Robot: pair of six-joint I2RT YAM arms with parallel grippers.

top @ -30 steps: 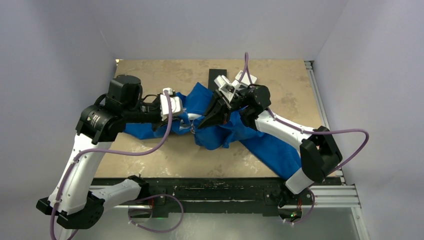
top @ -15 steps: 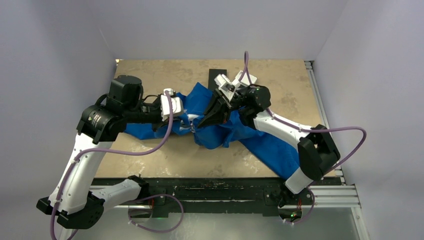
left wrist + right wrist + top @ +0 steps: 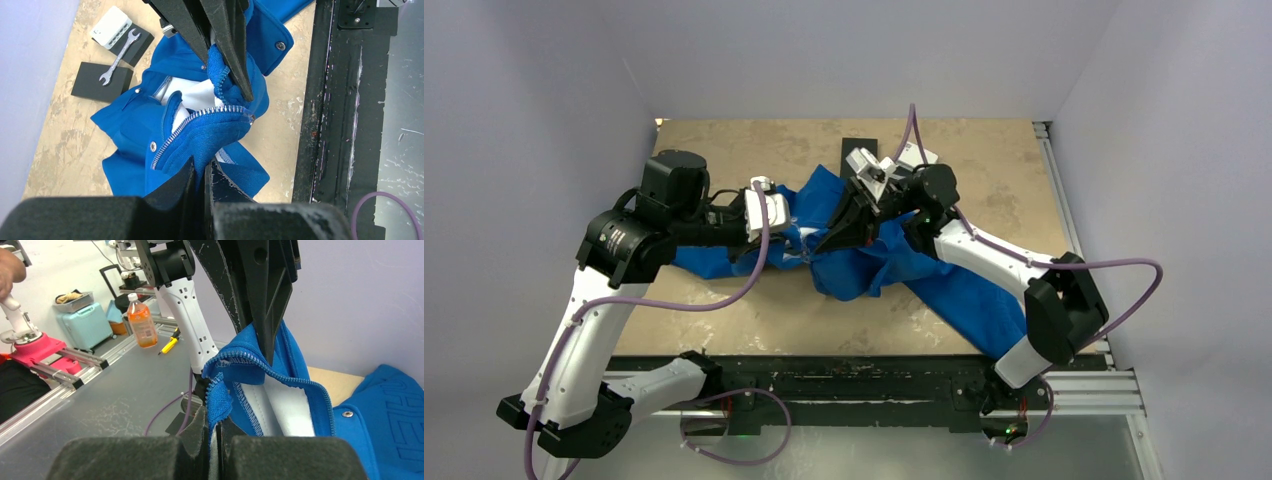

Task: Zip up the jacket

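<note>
Tan table (image 3: pixel 754 150) bears the jacket (image 3: pixel 969 295) stretched left-to-right, left gripper (image 3: pixel 202 172) and right gripper (image 3: pixel 216 425) each clamped on its zipper edge.

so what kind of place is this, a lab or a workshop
Most likely a robotics lab. The wooden table sits in a plain white-walled booth edged by aluminium rails, a wrench lies on black blocks, and the right wrist view shows a pink rig beyond.
</note>
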